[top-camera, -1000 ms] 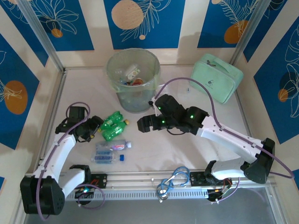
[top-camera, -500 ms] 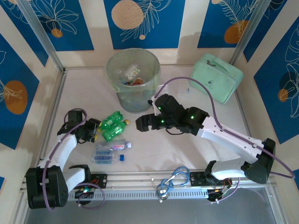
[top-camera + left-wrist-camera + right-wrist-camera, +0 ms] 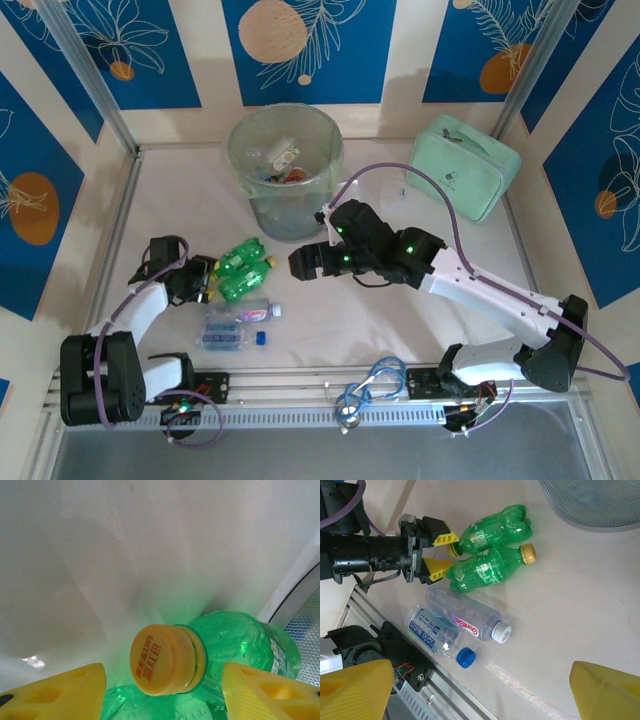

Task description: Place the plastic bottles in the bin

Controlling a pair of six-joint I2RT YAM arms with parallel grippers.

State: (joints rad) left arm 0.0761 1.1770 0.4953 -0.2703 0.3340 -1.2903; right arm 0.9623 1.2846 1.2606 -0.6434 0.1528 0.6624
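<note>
I have the left pincer point(image 3: 164, 682) spread around the orange-yellow cap point(image 3: 162, 660) of a green bottle point(image 3: 240, 640). In its wrist view a sliver of gap shows on each side of the cap, so the yellow fingers point(image 3: 55, 692) are not pinching it. That bottle's body ends just short of the right edge. A second green bottle point(image 3: 130, 705) is a blur beneath the cap, cut off at the bottom.

In the right wrist view the two green bottles lie side by side, touching, on the bench point(image 3: 560, 610). Nearer the rail lie a clear bottle with a white cap point(image 3: 470, 620) and a crushed bottle with a blue label point(image 3: 432, 632), pressed against each other. A blue cap point(image 3: 466, 657) sits on the neck of the crushed one.

The right pincer point(image 3: 300, 262) hangs over the bench between the bin point(image 3: 290, 222) and the green bottles. It is spread wide with nothing between its fingers, whose tips are cropped by the bottom corners of its own view.

The bin stands at the far side of the bench, apart from the loose bottles. Inside I make out a jumble of bottles with something red among them, too small to count. A mint-green case point(image 3: 465, 180) lies to its right.
</note>
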